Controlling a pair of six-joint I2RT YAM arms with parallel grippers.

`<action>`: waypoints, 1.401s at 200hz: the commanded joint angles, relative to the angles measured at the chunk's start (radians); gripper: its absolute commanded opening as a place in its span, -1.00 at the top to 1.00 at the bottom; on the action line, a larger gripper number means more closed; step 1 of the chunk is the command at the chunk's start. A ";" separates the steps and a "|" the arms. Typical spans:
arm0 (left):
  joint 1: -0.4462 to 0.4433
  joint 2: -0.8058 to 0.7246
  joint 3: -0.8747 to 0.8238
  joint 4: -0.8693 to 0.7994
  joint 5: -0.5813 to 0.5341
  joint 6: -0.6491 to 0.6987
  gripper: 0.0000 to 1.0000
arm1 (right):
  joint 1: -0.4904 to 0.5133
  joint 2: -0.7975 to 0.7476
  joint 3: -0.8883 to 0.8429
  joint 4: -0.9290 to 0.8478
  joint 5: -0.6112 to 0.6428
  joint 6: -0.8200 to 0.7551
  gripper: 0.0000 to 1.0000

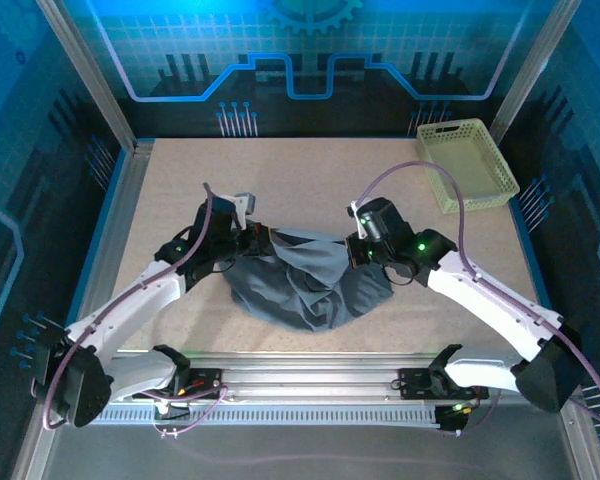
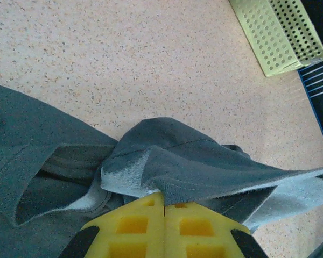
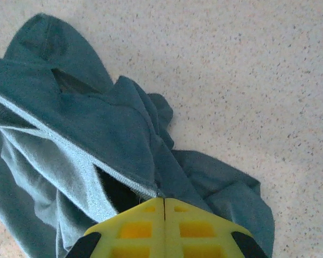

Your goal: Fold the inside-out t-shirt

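The t-shirt (image 1: 305,280) lies bunched in a dark grey heap at the near middle of the table (image 1: 280,165), slung between the two arms. The left gripper (image 1: 263,240) sits at the heap's upper left corner; in the left wrist view its yellow jaws are pressed together with a stitched hem pinched at their tips, the paler inner face of the cloth showing beside it. The right gripper (image 1: 352,250) sits at the upper right corner, jaws likewise clamped on a hemmed edge, with folds drooping to the tabletop under it. The heap's lower edge comes close to the table's near edge. Bare tabletop stretches beyond the shirt and to both sides, and the basket (image 1: 467,165) stands in the far right corner, well apart
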 commanded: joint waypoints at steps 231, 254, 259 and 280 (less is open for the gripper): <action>0.221 0.476 0.227 -0.322 -0.333 -0.111 -0.86 | -0.541 -0.166 -0.373 -0.026 0.059 0.242 1.00; 0.253 0.535 0.229 -0.278 -0.271 -0.116 -0.79 | -0.541 -0.167 -0.377 -0.017 0.043 0.238 1.00; 0.255 0.548 0.233 -0.269 -0.256 -0.114 -0.76 | -0.541 -0.169 -0.380 -0.014 0.039 0.238 1.00; 0.256 0.592 0.244 -0.228 -0.177 -0.112 -0.42 | -0.541 -0.170 -0.388 0.000 0.016 0.240 1.00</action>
